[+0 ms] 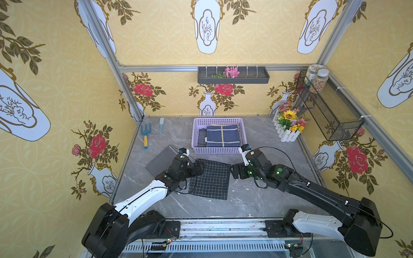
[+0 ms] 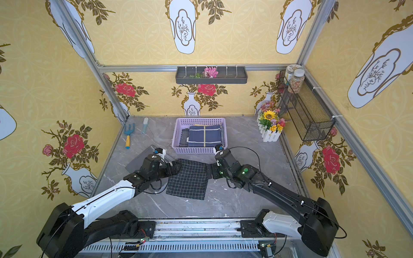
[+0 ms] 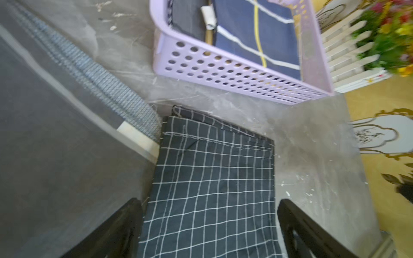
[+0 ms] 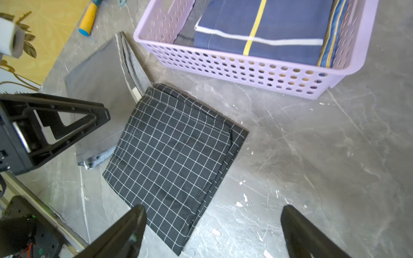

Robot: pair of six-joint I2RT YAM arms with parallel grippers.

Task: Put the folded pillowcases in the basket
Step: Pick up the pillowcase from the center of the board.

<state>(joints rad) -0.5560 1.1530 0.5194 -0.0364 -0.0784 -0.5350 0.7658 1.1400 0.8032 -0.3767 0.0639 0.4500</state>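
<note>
Grey marbled tabletop (image 1: pixel 257 198) inside a yellow floral-papered enclosure carries the work area. Left gripper (image 3: pixel 209 207): jaws spread wide, nothing pinched, poised over one edge of the black white-checked folded pillowcase (image 1: pixel 211 178). Right gripper (image 4: pixel 213 212): jaws likewise spread and empty, at the opposite edge of the same cloth. The pillowcase lies flat on the tabletop, outside the lilac perforated basket (image 1: pixel 214 150), just on the robot side of its near wall and apart from it. Inside the basket, a navy folded cloth (image 1: pixel 223 135) with white and yellow stripes rests beside dark grey folded fabric (image 1: pixel 202 138). A grey folded cloth (image 1: pixel 161 159) lies off the basket's near left corner, touching the pillowcase. Status, as judged: grasp not yet made. Remaining steps are closing on both edges, lifting, carrying over the near wall, and releasing inside.
</note>
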